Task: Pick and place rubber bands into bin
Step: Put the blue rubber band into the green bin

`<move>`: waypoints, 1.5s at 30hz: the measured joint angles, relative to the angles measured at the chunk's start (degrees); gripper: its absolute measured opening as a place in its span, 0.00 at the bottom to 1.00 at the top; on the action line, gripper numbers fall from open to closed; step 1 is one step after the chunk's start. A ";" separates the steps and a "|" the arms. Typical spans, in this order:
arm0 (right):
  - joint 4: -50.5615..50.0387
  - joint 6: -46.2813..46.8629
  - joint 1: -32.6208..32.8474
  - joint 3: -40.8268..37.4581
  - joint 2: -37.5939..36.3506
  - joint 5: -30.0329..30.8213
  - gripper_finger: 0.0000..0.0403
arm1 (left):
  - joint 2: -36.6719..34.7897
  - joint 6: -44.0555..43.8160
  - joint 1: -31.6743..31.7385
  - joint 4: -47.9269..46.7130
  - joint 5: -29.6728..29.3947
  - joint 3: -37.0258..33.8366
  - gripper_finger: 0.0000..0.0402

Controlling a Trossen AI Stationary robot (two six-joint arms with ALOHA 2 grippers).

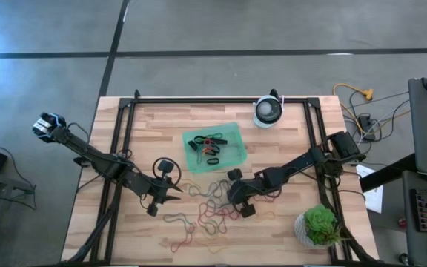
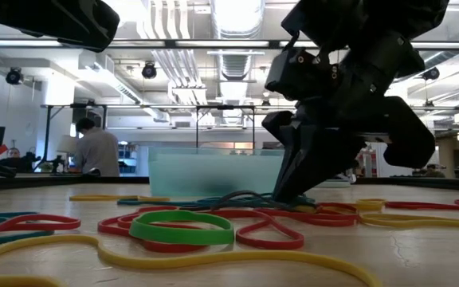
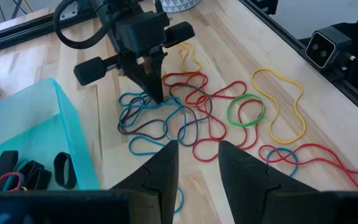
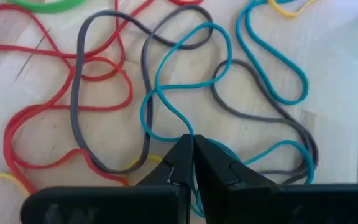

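Two dark fingers of the right gripper were pinched shut on a thin teal rubber band, to lift it. At eleven o'clock waited the see-through green plastic bin. Left gripper hung open.

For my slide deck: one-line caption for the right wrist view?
Right gripper shut on a teal rubber band among tangled red and grey bands on the wooden table.

A grey concrete floor crossed by dark seams surrounds the wooden table. Beyond the table, the low view shows an open workshop hall with white ceiling ducts, bright strip lights, and a person standing at a distant bench.
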 joint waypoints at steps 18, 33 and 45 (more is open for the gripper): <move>-2.12 -7.95 1.68 3.23 -4.26 9.84 0.02 | 0.00 0.39 0.00 -0.13 0.00 -0.04 0.25; -1.89 -21.39 2.71 10.66 -6.95 28.03 0.02 | 0.02 0.35 0.01 -0.16 -0.13 -0.04 0.25; -2.19 -29.85 -7.43 19.79 -7.30 32.87 0.02 | 0.02 0.26 0.02 -0.41 -0.15 -0.04 0.25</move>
